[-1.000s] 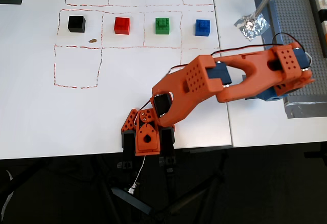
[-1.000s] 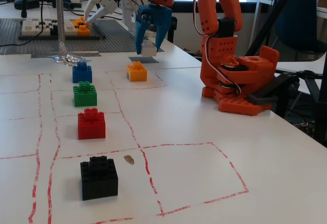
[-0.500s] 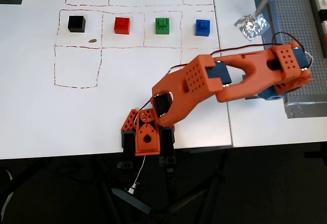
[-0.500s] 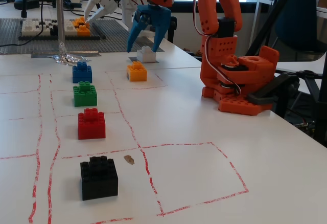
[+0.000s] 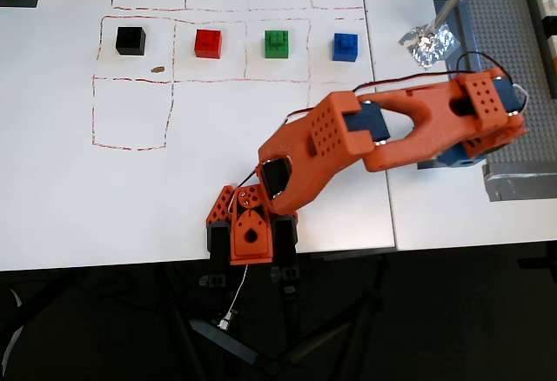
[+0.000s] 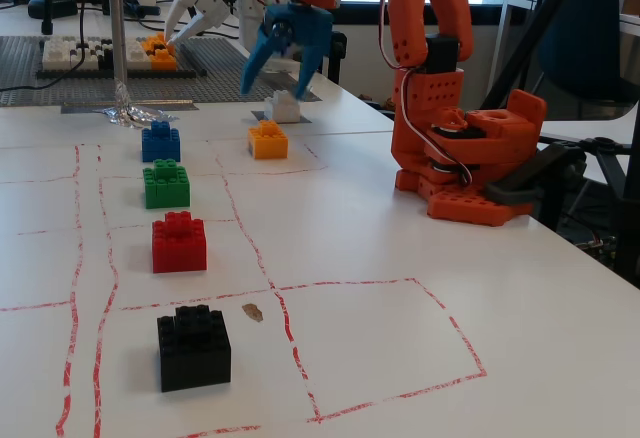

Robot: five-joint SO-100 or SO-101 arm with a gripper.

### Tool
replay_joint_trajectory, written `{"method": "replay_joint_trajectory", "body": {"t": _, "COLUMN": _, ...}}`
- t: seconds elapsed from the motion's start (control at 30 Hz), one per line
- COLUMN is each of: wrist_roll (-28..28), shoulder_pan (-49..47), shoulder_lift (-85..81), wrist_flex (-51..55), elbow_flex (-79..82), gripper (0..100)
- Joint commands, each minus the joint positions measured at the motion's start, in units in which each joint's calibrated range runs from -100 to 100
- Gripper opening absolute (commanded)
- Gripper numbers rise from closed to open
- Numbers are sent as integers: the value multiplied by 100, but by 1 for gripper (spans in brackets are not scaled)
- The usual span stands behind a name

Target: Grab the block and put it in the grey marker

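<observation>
A: What's on the table [image 6: 400,288] besides the target?

B: Fixed view, a row running near to far on the left: black brick [image 6: 193,348], red brick [image 6: 179,242], green brick [image 6: 166,184], blue brick [image 6: 160,142]. An orange-yellow brick [image 6: 267,140] sits right of the blue one, in its own red-lined box. Red lines mark squares all over the white top. Small brown speck [image 6: 252,311] just right of the black brick.

A: Anything further back?

B: Crumpled foil [image 6: 135,114] at the foot of a metal pole [image 6: 118,28], far left. Behind it a grey studded baseplate [image 6: 215,66] w/ white and orange pieces on it. Arm base [image 6: 470,173] is on the right, well apart from the row.

A: And from overhead?

B: The orange arm [image 5: 383,137] stretches right and covers the drop spot, so the block can't be seen there, only an edge of the marker.

A: The block then?

B: Fixed view only: the block [image 6: 284,106], small, white, stud on top, upright, resting on the grey marker [image 6: 268,116], just beyond the orange-yellow brick.

A: The hand?

B: The hand [image 6: 272,86] is above the block, blue fingers [image 6: 255,63] spread wide, nothing held, not touching it.
</observation>
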Motion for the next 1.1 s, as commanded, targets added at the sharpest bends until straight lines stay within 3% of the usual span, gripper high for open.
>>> {"method": "replay_joint_trajectory", "body": {"t": 0.0, "wrist_roll": 249, "shoulder_pan": -87, "shoulder_lift": -1331, "wrist_flex": -4, "elbow_flex": -256, "gripper": 24}}
{"method": "replay_joint_trajectory", "body": {"t": 0.17, "wrist_roll": 479, "shoulder_pan": -34, "shoulder_lift": -1917, "wrist_flex": -4, "elbow_flex": -320, "gripper": 15}}
{"method": "replay_joint_trajectory", "body": {"t": 0.3, "wrist_roll": 615, "shoulder_pan": -149, "shoulder_lift": -2503, "wrist_flex": 78, "elbow_flex": -12, "gripper": 0}}
{"method": "replay_joint_trajectory", "body": {"t": 0.63, "wrist_roll": 737, "shoulder_pan": -970, "shoulder_lift": -5639, "wrist_flex": 119, "elbow_flex": 3388, "gripper": 0}}
{"method": "replay_joint_trajectory", "body": {"t": 0.77, "wrist_roll": 205, "shoulder_pan": -1852, "shoulder_lift": -6475, "wrist_flex": 249, "elbow_flex": 4286, "gripper": 0}}
{"method": "replay_joint_trajectory", "body": {"t": 1.07, "wrist_roll": -1748, "shoulder_pan": -4772, "shoulder_lift": -7578, "wrist_flex": 290, "elbow_flex": 5319, "gripper": 0}}
